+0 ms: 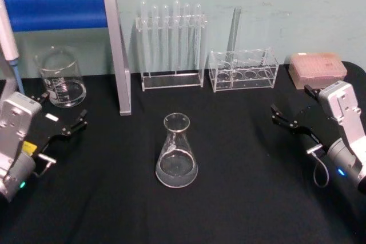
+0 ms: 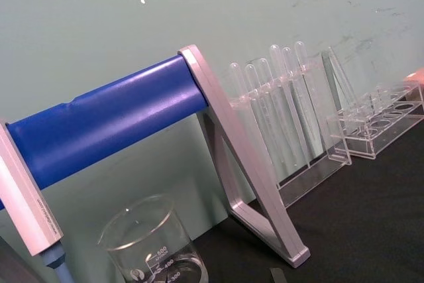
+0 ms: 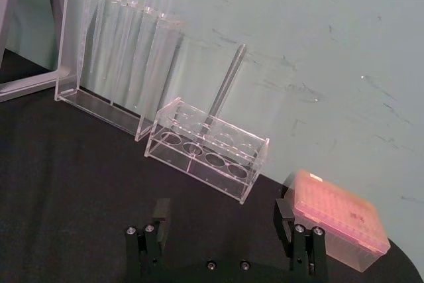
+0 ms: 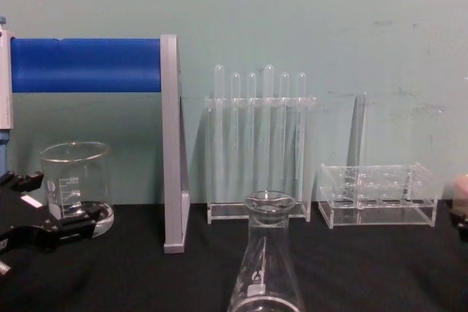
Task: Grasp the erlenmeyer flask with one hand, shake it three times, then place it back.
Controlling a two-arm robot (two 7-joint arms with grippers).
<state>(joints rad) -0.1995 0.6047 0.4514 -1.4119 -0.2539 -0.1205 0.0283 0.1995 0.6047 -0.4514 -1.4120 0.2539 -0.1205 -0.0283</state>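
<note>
- Well apart from both grippers, the flask (image 1: 176,152) stands upright on the black table (image 1: 240,192), near the middle and towards the front
- In the chest view the flask (image 4: 265,261) rises large in the foreground, with its flared lip in front of the tube rack's base
- What looks like a shallow layer of clear liquid lies in its wide base
- The left gripper (image 1: 64,110) hangs low over the table at the left, with its fingers spread wide and nothing between them
- In the chest view the left gripper (image 4: 44,206) comes in at the left edge, just in front of the beaker (image 4: 75,180)
- The right gripper (image 1: 291,102) sits at the right side of the table, pointing inward, fingers wide apart and empty
- From its own wrist camera the right gripper (image 3: 222,220) shows both fingers parted over bare cloth, with the pink box (image 3: 338,220) just beside one of them
- The beaker (image 1: 60,78) stands at the back left, by the foot of the stand (image 1: 117,55) with the blue bar
- The tube rack (image 1: 171,44) holds a row of upright test tubes at the back centre
- A low rack (image 1: 244,70) to its right carries one tall tube, and the pink box (image 1: 317,68) lies at the far right
</note>
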